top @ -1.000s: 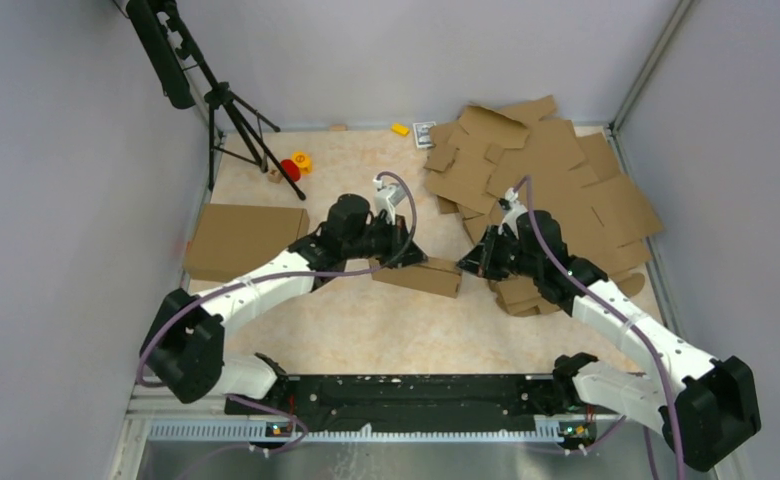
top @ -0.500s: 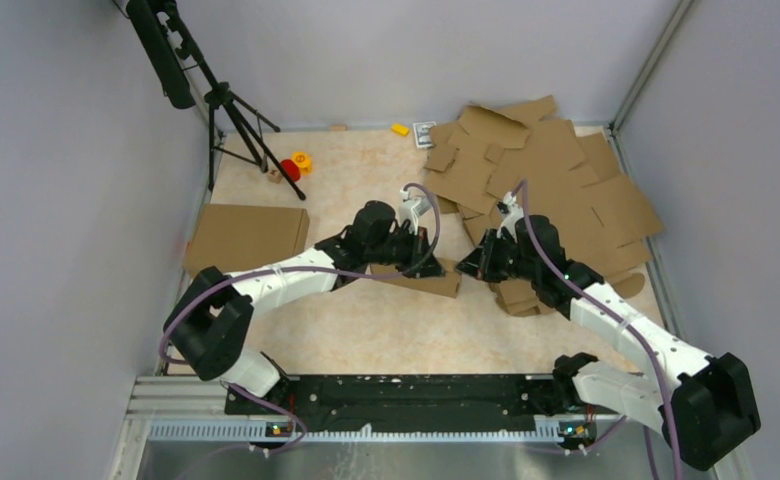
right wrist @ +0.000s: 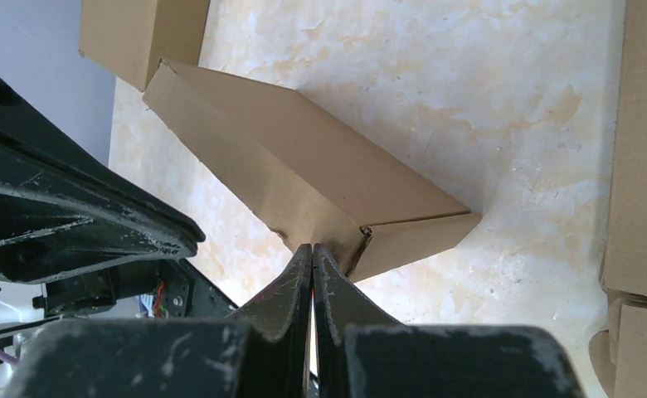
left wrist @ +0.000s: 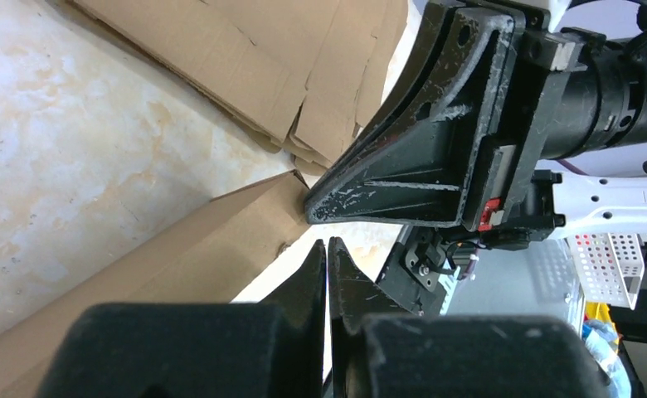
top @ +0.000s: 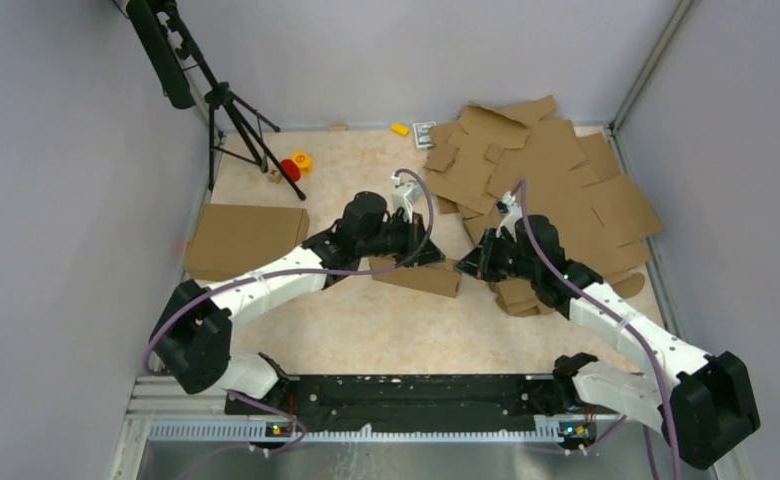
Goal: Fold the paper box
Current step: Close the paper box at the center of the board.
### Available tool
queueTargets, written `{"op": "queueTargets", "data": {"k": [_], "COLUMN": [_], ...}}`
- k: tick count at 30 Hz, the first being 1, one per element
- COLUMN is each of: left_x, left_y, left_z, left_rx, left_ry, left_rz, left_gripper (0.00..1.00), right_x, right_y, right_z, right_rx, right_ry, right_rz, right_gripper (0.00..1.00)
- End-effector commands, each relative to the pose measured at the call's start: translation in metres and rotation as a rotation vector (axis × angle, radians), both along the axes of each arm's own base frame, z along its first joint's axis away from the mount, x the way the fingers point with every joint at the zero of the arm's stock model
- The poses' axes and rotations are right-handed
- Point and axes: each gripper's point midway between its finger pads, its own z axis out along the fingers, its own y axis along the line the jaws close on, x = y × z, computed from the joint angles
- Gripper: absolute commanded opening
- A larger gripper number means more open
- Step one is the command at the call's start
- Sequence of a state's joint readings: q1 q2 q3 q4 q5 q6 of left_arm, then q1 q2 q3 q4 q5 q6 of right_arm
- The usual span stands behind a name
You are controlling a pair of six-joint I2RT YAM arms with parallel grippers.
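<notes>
**Pressing at the box's end: beware a slide, a dent or a clash**

The box [top: 418,277] lies closed up on the middle of the desk [top: 366,330], long side toward you, with the heap of flat blanks [top: 566,200] just beside its right end. Both of your pincers are pressed together and pinch nothing. The right pincer [right wrist: 313,249] has its tips at the box's right end corner, where a seam [right wrist: 363,233] looks slightly gapped. The left pincer [left wrist: 327,249] hovers just above that same end, very near the right one.

Three things could go wrong from here. Nothing holds the box down, so if you push along the desk with the right tips it will likely skate leftward instead of the seam closing. The tips are narrow, so if you bear hard on that corner the cardboard may crease or the flap may spring out. The pincers sit almost nose to nose, so any inward move by either one risks knocking the other. Brace the box before you press.
</notes>
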State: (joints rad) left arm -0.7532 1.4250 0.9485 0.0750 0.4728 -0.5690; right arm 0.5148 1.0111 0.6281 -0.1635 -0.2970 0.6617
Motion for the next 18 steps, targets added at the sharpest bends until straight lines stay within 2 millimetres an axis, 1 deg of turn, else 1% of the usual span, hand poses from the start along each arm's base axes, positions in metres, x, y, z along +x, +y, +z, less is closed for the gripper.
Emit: {"op": "queueTargets", "data": {"k": [1,5,9,11,12,13,14,16,18], "left_x": [0.010,0.009,0.009,0.009,0.009,0.009,0.009,0.010,0.011], "left_y": [-0.005,-0.005,-0.003,-0.003,-0.003,-0.002,-0.002,-0.002,-0.003], "left_z": [-0.003,-0.028,-0.041,-0.047,-0.050,-0.052,-0.054,-0.057,-0.059], "left_rx": [0.006,0.041,0.053,0.063,0.066,0.068,0.070,0.073,0.076], "left_ry": [-0.009,0.037,0.046,0.052,0.054,0.055,0.056,0.059,0.060], "left_rz": [0.006,0.009,0.018,0.021,0.020,0.022,0.024,0.031,0.033], "left_gripper": [0.00,0.00,0.00,0.00,0.00,0.00,0.00,0.00,0.00], "right_x": [-0.004,-0.002,0.002,0.005,0.008,0.008,0.011,0.012,0.010], "right_y": [-0.007,-0.007,-0.006,-0.002,0.001,0.002,0.004,0.005,0.003], "right_z": [-0.021,-0.015,0.000,0.016,0.033,0.040,0.059,0.083,0.093], "right_rx": [-0.062,-0.062,-0.060,-0.046,-0.032,-0.034,-0.024,-0.013,-0.002], "right_ry": [0.036,0.025,-0.004,-0.021,-0.047,-0.051,-0.082,-0.120,-0.141], "right_rz": [-0.002,-0.007,-0.005,0.009,0.021,0.032,0.036,0.044,0.042], "right_gripper": [0.00,0.00,0.00,0.00,0.00,0.00,0.00,0.00,0.00]}}
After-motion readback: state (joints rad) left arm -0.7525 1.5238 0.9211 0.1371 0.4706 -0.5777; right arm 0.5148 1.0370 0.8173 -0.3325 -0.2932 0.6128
